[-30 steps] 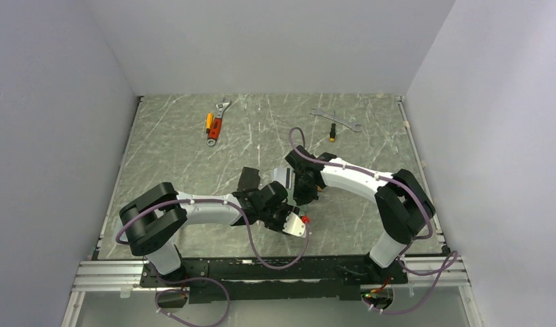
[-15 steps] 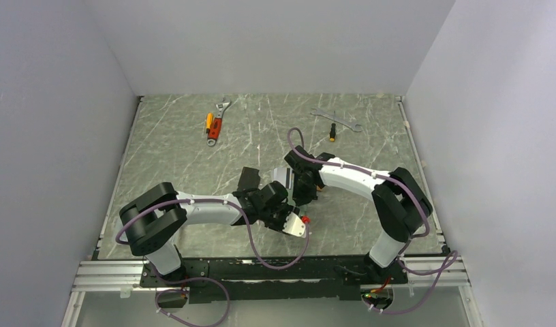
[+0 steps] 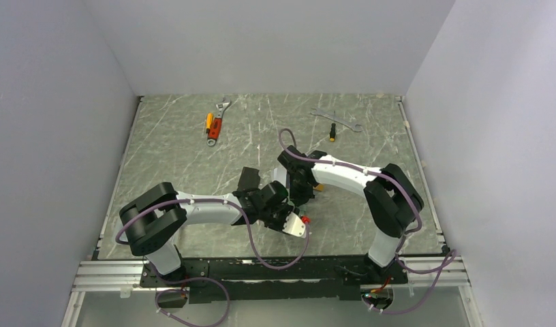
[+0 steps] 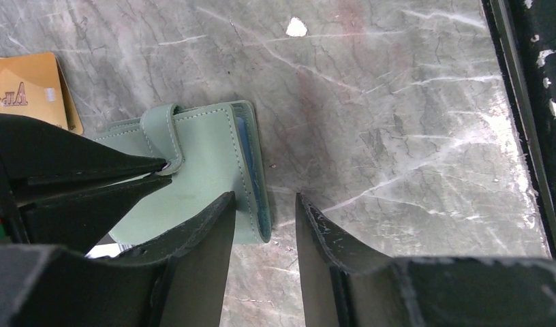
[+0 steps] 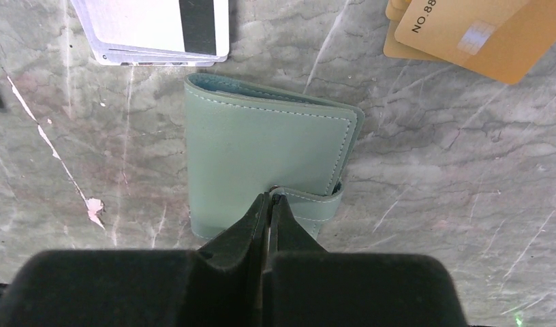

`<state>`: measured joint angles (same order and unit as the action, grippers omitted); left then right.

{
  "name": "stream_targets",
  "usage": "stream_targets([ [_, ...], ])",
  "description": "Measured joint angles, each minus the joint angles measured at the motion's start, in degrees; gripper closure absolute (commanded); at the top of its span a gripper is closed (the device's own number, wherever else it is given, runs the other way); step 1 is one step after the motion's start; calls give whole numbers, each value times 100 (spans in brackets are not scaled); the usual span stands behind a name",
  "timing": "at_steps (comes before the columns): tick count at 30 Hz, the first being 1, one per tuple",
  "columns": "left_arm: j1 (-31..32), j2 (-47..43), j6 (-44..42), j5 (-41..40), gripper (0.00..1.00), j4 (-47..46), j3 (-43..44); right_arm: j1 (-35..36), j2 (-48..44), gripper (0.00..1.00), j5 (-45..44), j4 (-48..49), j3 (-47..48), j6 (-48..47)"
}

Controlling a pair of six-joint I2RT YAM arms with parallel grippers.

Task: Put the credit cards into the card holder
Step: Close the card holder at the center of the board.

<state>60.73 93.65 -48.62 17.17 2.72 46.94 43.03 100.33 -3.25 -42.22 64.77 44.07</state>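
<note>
The sage-green card holder [image 5: 261,150] lies folded shut on the marble table, its snap tab [image 5: 316,204] fastened. My right gripper [image 5: 270,197] is shut, and its tips touch the end of that tab. Whether they pinch it does not show. In the left wrist view the right gripper's fingers [image 4: 91,170] reach the tab from the left. My left gripper [image 4: 261,204] is open and stands over the card holder [image 4: 200,163]. One finger lies above the cover and the other is off its open edge. Silver-grey striped credit cards [image 5: 152,27] and orange-gold cards [image 5: 466,27] lie just beyond.
An adjustable wrench with orange-handled tools [image 3: 216,122] lies at the back left. A flat wrench [image 3: 336,119] and a small screwdriver [image 3: 333,131] lie at the back right. A dark stack [image 3: 248,178] sits beside the left wrist. The black front rail [image 4: 534,102] runs close by.
The right arm has shifted a little to the left, toward the left wrist, with its gripper staying shut. The left arm has not visibly moved.
</note>
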Motion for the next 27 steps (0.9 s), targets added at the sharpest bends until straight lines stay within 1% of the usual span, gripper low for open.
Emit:
stream_targets([
  [17,2,-31,-28,-7,51,273,72,330,673,100,-444,-632,656,-319],
  [23,0,-243,-39,-26,50,575,103,656,1141,100,-922,-1161,1115,-527],
  [27,33,-389,-83,-61,48,994,96,730,1318,100,-1064,-1355,1305,-540],
])
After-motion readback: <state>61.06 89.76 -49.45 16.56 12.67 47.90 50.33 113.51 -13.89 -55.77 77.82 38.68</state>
